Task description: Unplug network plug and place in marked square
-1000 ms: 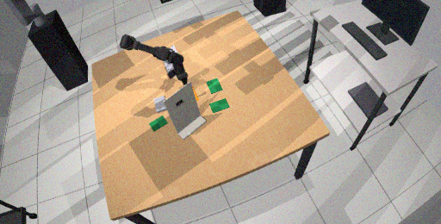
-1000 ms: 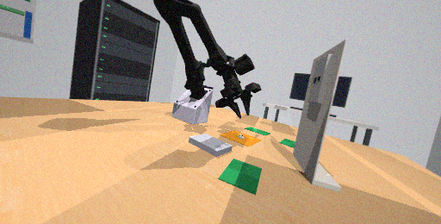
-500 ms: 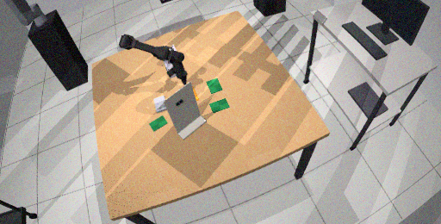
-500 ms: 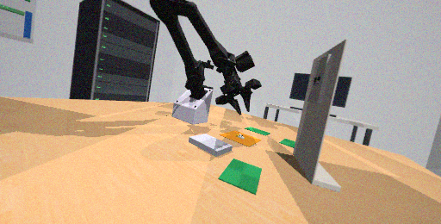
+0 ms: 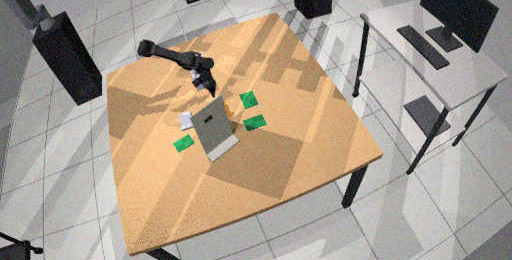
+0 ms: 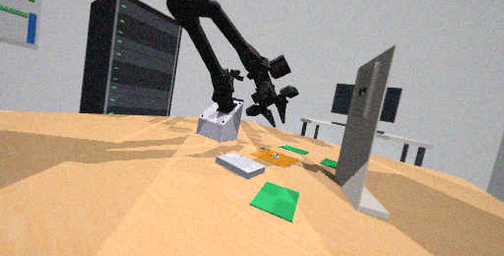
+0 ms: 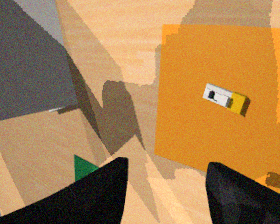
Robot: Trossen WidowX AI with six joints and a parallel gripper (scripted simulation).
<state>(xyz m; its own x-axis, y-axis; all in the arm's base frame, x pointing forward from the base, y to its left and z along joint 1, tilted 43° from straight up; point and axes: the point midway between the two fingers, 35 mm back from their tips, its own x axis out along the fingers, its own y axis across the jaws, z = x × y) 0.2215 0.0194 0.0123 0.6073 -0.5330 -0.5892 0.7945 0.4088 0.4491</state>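
Your hand [image 6: 276,112] hangs in the air above the tabletop [image 6: 123,209]. Its two fingers are partly spread, with nothing between them, and they touch nothing.

The plug [image 7: 225,98] lies flat on the orange square [image 7: 211,63], apart from your hand. The wrist view shows it best: a small white piece with a yellow end. In the side view the plug [image 6: 276,156] is only a tiny speck on the orange square [image 6: 268,159].

The side view shows the tall gray panel [image 6: 366,120] standing upright beside the square. From the top, the panel [image 5: 214,124] seems to hide most of the square, so you cannot see the plug there. Green patches [image 5: 248,99] lie around it.
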